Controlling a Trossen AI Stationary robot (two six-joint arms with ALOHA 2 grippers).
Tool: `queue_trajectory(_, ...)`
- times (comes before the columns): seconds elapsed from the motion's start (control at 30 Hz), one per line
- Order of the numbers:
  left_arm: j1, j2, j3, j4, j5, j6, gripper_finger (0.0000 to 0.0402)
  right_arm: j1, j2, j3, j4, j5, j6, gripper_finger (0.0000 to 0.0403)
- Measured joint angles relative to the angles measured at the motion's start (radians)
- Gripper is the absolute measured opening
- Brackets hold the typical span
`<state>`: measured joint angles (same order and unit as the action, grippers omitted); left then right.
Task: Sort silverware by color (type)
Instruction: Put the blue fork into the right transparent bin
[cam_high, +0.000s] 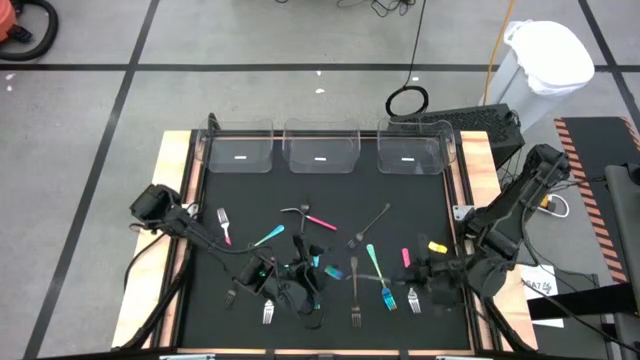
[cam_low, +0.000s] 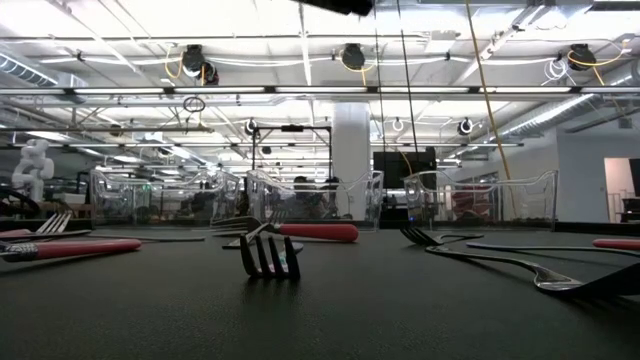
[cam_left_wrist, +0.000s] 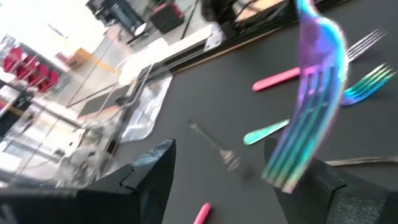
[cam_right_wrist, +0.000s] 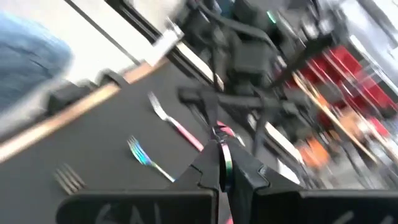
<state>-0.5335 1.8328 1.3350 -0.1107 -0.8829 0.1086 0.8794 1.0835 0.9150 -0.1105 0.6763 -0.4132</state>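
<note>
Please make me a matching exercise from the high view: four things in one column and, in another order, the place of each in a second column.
Things
1. three clear bins
2. white waste bin
3. pink-handled fork
4. right end effector

Places
A. on the floor, beyond the table's far right corner
B. low over the near right part of the black mat
C. in a row along the mat's far edge
D. lying on the mat near its left edge

Pairs: 1-C, 2-A, 3-D, 4-B
</note>
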Motion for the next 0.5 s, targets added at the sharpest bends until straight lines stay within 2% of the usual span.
queue_trajectory(0.1, -0.004, 0.0, 0.0, 0.053, 0.05, 0.058, 0.0246, 0.0, 0.0, -0.006, 0.043, -0.051, -0.037, 0.0003)
queue_trajectory(0.3, -0.025, 0.0, -0.001, 0.185, 0.172, 0.171, 0.0246, 0.0, 0.001, -0.006, 0.045, -0.055, -0.038, 0.0003)
queue_trajectory(0.5, -0.047, 0.0, -0.001, 0.209, 0.176, 0.232, 0.0237, 0.0, 0.002, -0.006, 0.048, -0.056, -0.038, 0.0003)
